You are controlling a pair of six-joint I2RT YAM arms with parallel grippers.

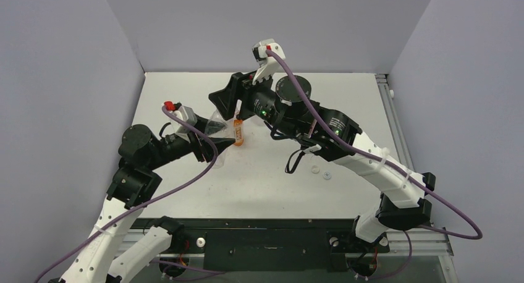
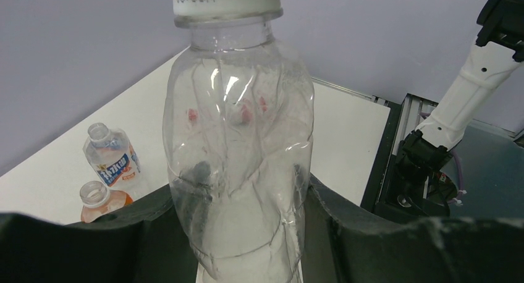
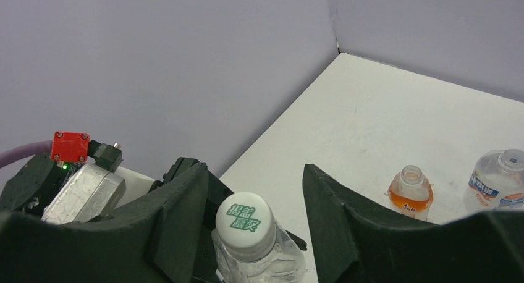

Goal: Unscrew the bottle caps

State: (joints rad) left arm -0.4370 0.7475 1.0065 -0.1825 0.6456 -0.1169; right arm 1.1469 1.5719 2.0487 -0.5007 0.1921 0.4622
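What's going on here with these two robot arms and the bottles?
The left gripper holds a clear bottle by its body, jaws shut on it. The right gripper sits over that bottle's white cap, jaws either side of it and not yet gripping. The cap is on. An orange bottle and a labelled bottle stand on the table with no caps, and two small white caps lie loose nearby.

Cap (image 3: 245,224) atop bottle (image 2: 238,147) (between right gripper (image 3: 253,168) fingers), loose caps (image 1: 315,169) on table (image 1: 259,190)
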